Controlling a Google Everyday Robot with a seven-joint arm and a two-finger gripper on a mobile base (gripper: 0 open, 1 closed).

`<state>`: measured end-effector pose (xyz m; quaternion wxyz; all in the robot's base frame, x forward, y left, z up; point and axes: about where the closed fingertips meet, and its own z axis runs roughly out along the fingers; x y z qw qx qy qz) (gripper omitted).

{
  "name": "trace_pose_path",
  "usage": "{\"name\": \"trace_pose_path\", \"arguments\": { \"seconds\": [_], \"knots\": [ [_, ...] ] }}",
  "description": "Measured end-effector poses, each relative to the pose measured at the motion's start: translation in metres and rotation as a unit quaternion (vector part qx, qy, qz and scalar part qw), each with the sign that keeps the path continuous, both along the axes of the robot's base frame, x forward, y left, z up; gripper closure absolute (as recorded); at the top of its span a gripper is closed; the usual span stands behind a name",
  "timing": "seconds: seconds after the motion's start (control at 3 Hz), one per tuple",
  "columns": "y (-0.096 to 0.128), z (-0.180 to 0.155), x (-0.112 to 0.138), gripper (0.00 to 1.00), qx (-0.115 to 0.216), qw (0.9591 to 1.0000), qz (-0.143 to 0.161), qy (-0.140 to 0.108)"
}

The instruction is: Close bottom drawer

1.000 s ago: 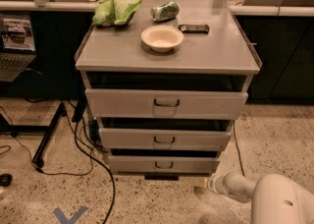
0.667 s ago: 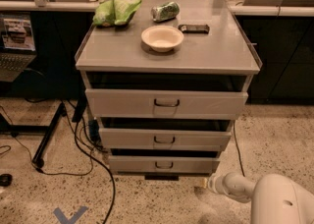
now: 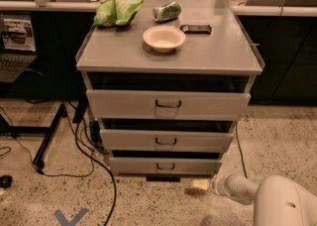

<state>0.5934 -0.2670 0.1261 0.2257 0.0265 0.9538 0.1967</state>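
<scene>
Since the tool (image 3: 200,184) sits low by the floor, roughly under the worktop's (image 3: 218,56) front-right corner, I'm reading the coming move off one relation. The bottom drawer (image 3: 133,166) lies just beside the tool, a bit higher and off toward the front-left corner side. I can't tell how far open the tool is from here. It doesn't look to be holding anything, though a pale yellowish tip is all I get of it ahead of the white arm (image 3: 237,189).

The drawer's long axis runs parallel to the worktop's front edge. Its panel faces out toward the cam, w/ the small dark handle (image 3: 165,166) at centre. There's a dark gap above the panel, so I judge it's pulled out some and not yet shut. The travel needed is straight back, i.e. front edge toward rear edge.

The tool is nearer the panel's right end than the handle. Pushing there would prob. skew the drawer, so I'd shift toward mid-panel first, then press flat on the front.

The middle drawer (image 3: 208,141) and top drawer (image 3: 124,105) stand out further above, so I'd approach low. The bowl (image 3: 164,38) on the worktop is well apart and no concern.
</scene>
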Motion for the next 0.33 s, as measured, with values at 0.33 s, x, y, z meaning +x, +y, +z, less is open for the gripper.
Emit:
{"name": "trace_pose_path", "arguments": {
  "seconds": [0.33],
  "knots": [
    [0.0,0.0,0.0,0.0,0.0,1.0,0.0,0.0]
  ]
}}
